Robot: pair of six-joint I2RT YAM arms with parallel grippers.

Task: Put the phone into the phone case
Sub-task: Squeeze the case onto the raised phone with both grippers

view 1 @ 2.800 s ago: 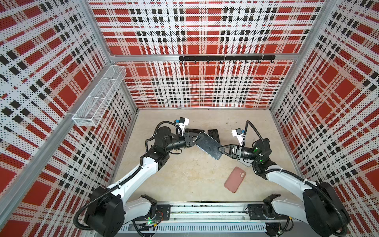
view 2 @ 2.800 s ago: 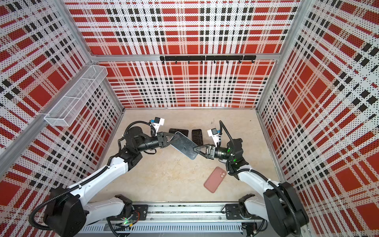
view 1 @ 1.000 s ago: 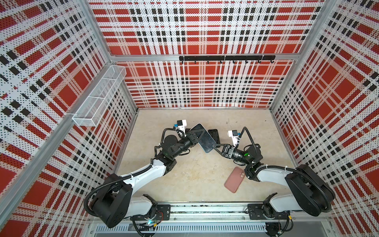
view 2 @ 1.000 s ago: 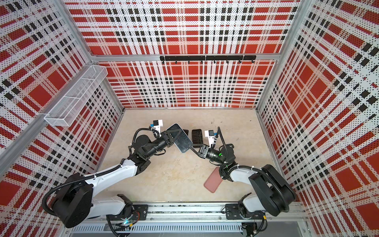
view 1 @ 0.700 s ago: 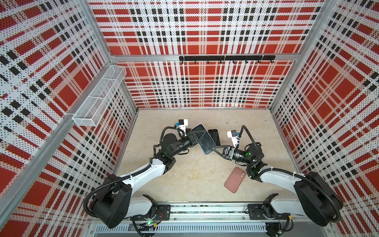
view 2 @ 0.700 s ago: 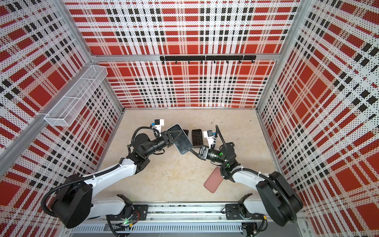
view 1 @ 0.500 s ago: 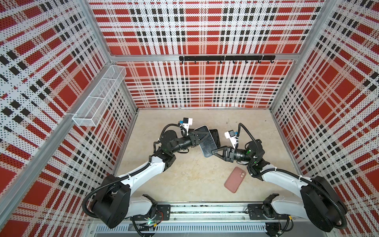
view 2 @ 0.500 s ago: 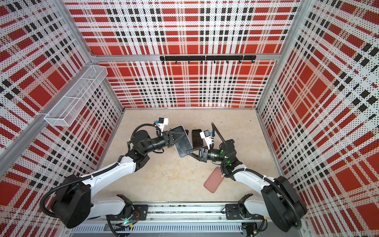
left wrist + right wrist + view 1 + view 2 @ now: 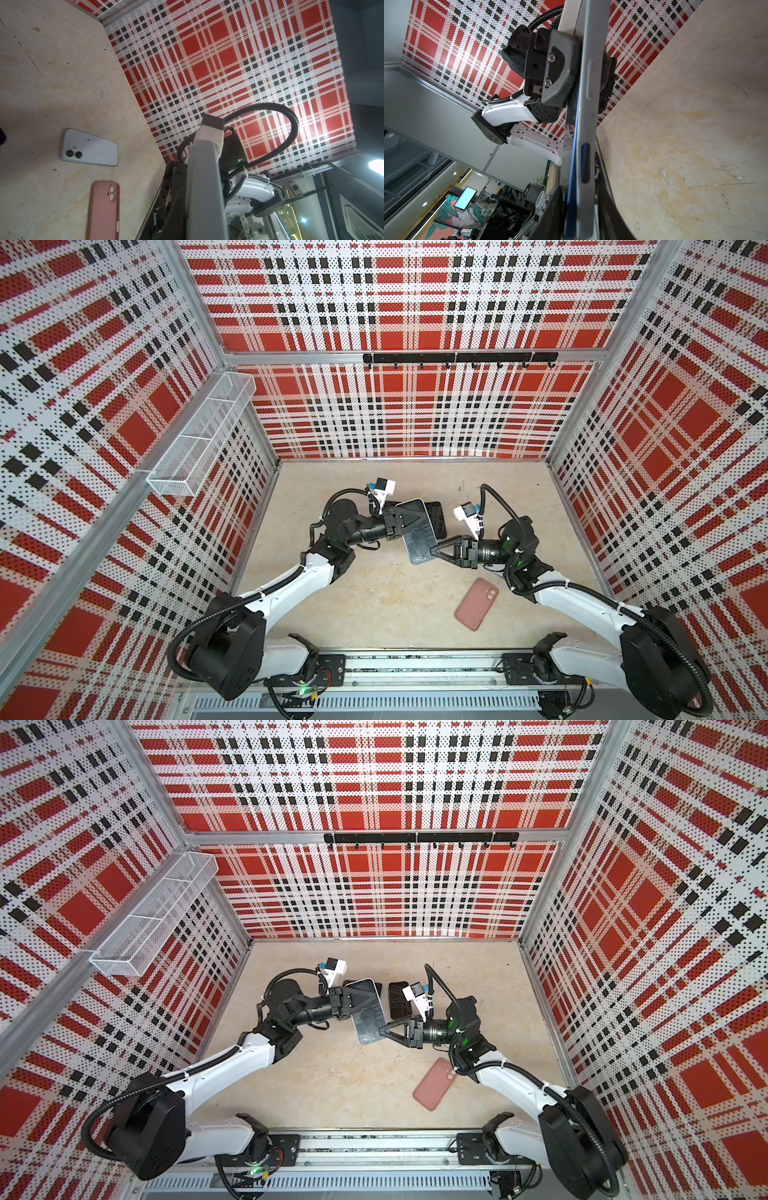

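Holds a slab-shaped phone [image 9: 417,541] with a glossy face, in a grey case, up off the beige tabletop [image 9: 374,605], clamped flat across both faces near one end in the left gripper [image 9: 417,520]. Brackets the free end of the cased phone with the right gripper [image 9: 434,549], one finger on each face in the right wrist view; cannot say whether pressing or merely alongside. Leaves the salmon-pink soft phone case [image 9: 476,605] lying back-up on the tabletop, below and just behind the right gripper near that arm's wrist, apart from both sets of fingers. Shows, in the left wrist view only, a white twin-lens phone [image 9: 89,148] lying back-up just past the camera end of the phone case; hidden in both top views. Ignores a black textured case [image 9: 399,1000] resting on the tabletop just beyond the left gripper's fingertips. Looks like a late stage: lifted and shared between two grippers, already in the grey case, yet not pressed fully home. Needs a firm press home.
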